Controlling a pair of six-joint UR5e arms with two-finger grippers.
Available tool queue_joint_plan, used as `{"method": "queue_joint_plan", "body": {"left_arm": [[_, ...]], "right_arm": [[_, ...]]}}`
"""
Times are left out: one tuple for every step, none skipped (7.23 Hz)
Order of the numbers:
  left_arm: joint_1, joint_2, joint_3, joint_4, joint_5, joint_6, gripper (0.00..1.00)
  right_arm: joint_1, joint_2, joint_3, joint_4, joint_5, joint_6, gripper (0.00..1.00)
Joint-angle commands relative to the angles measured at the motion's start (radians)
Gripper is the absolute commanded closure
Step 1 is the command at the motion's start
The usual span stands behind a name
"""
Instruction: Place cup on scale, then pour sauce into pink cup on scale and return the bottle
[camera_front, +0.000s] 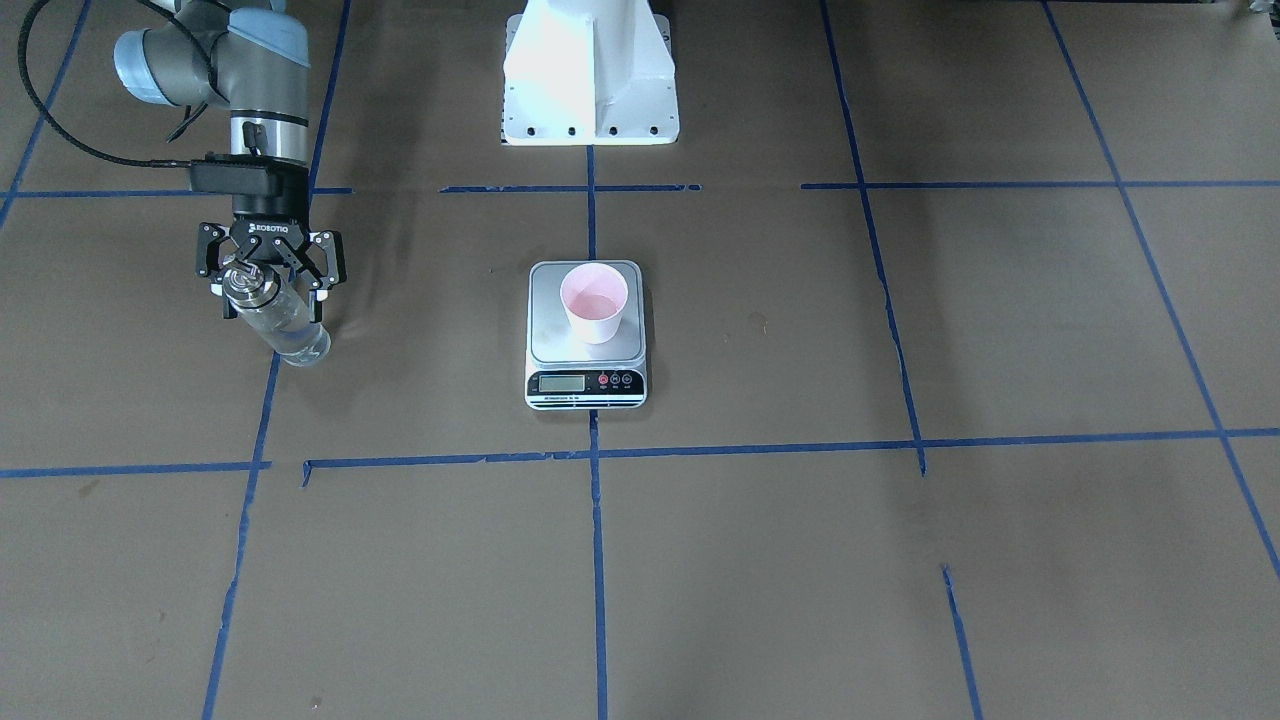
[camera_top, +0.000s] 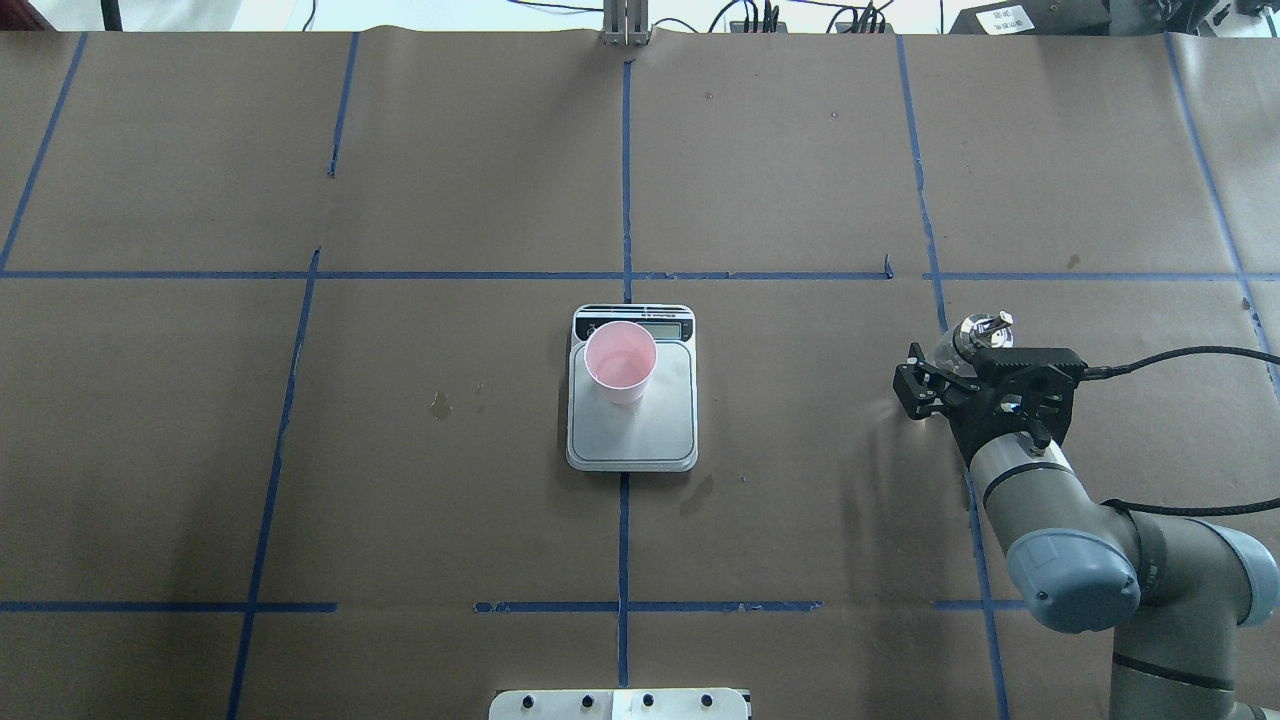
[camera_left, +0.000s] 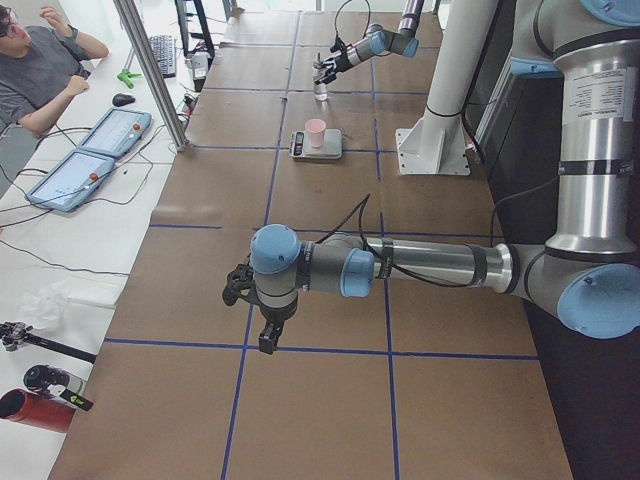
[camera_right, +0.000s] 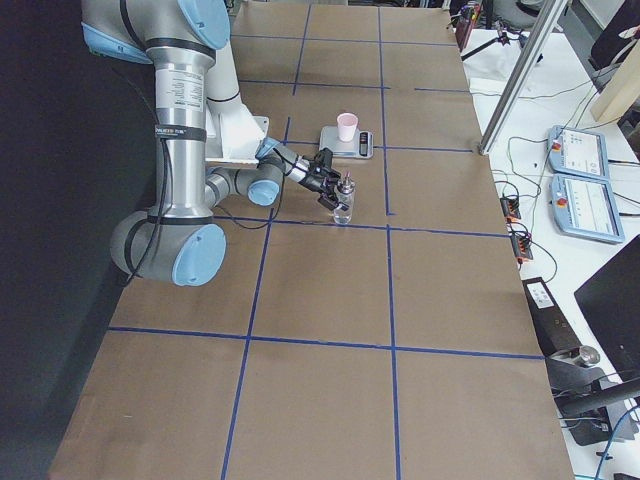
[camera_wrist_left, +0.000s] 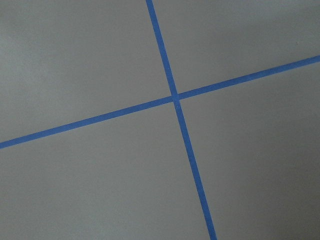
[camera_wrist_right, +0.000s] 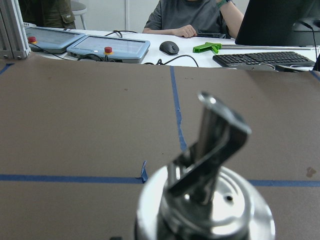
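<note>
The pink cup (camera_front: 594, 300) stands upright on the scale (camera_front: 585, 385), toward the display end of its steel platform; both also show in the overhead view, the cup (camera_top: 621, 360) on the scale (camera_top: 632, 440). The clear glass bottle (camera_front: 280, 325) with a silver spout cap (camera_wrist_right: 210, 165) stands on the table to the robot's right, with clear sauce inside. My right gripper (camera_front: 272, 290) is open, its fingers spread wide on either side of the bottle's top without touching it. My left gripper (camera_left: 262, 322) hangs over bare table far from the scale; it is open.
Brown paper with blue tape lines (camera_wrist_left: 175, 97) covers the table. The white robot base (camera_front: 590, 75) stands behind the scale. An operator (camera_left: 35, 70) sits at a side desk with tablets, beyond the table's far edge.
</note>
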Motion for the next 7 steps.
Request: {"method": "queue_joint_plan", "body": {"left_arm": [[0.0, 0.0, 0.0, 0.0, 0.0, 0.0, 0.0], [0.0, 0.0, 0.0, 0.0, 0.0, 0.0, 0.0], [0.0, 0.0, 0.0, 0.0, 0.0, 0.0, 0.0], [0.0, 0.0, -0.001, 0.0, 0.0, 0.0, 0.0], [0.0, 0.0, -0.001, 0.0, 0.0, 0.0, 0.0], [0.0, 0.0, -0.001, 0.0, -0.002, 0.0, 0.0], [0.0, 0.0, 0.0, 0.0, -0.002, 0.0, 0.0]], "right_arm": [[0.0, 0.0, 0.001, 0.0, 0.0, -0.002, 0.0], [-0.001, -0.002, 0.003, 0.0, 0.0, -0.001, 0.0], [-0.003, -0.002, 0.003, 0.002, -0.002, -0.001, 0.0], [-0.01, -0.003, 0.004, 0.002, -0.005, -0.001, 0.0], [-0.021, -0.009, 0.004, 0.003, -0.008, -0.001, 0.0], [-0.036, -0.015, 0.004, 0.003, -0.009, 0.007, 0.0], [-0.053, -0.035, 0.004, 0.003, -0.011, 0.008, 0.0]]}}
